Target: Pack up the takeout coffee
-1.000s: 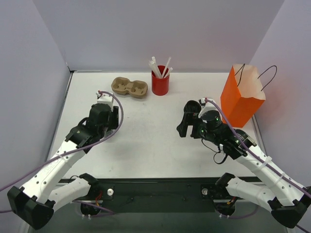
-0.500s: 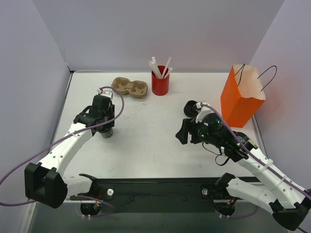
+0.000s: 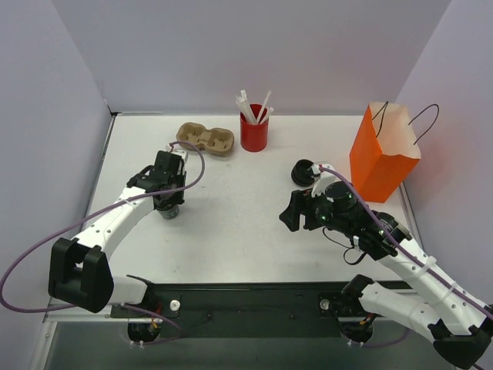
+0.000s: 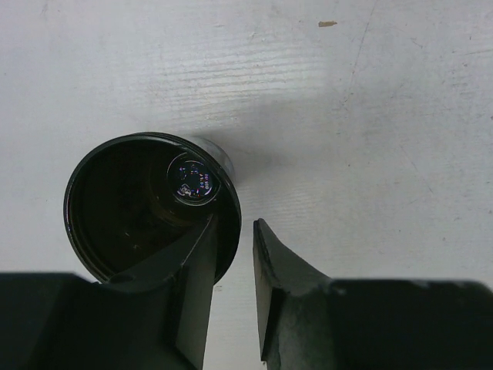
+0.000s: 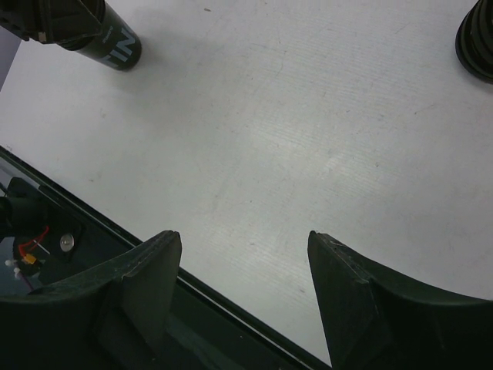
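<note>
One takeout coffee cup (image 4: pixel 131 208), small and dark, stands upright on the table at the left (image 3: pixel 170 212). My left gripper (image 4: pixel 237 231) hangs over it, near the table's left side (image 3: pixel 169 199). Its jaws stand narrowly apart astride the cup's rim. One finger (image 4: pixel 192 301) is inside the cup and the other (image 4: pixel 269 293) outside, with a thin strip of table showing between the outer finger and the cup wall. A stack of black lids lies at centre right and shows at the corner of the right wrist view (image 5: pixel 479 38). My right gripper (image 5: pixel 244 239) is open and empty, just in front of that stack (image 3: pixel 293 216).
A tan two-hole carrier (image 3: pixel 205 139) lies at the back left. Beside it is a red cup of white straws (image 3: pixel 253 131). An orange paper bag (image 3: pixel 383 150) stands open at the right. The table's near edge (image 5: pixel 192 285) runs under my right gripper.
My left arm has come down over the left cup and its jaws have narrowed around the rim. My right gripper has drawn back from the stack of lids and narrowed slightly.
</note>
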